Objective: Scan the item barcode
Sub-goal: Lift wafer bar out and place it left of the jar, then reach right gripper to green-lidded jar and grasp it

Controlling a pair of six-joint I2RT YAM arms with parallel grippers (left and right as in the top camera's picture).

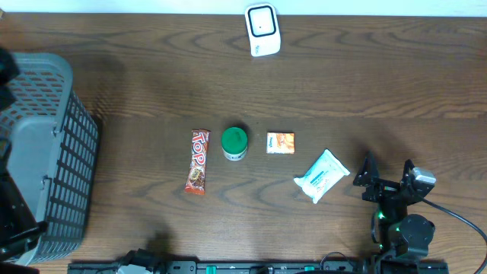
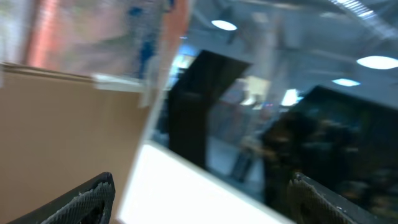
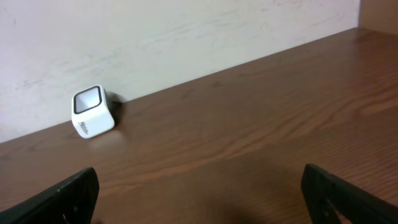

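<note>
Far side, centre | scanner (image 1: 263, 30) | white block, dark square window

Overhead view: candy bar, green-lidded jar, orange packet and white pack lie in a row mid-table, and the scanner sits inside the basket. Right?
Not quite: the scanner stands at the far edge of the table, outside the basket, as the overhead view shows. The candy bar, green-lidded jar, orange packet and white pack do lie in a row mid-table.
</note>
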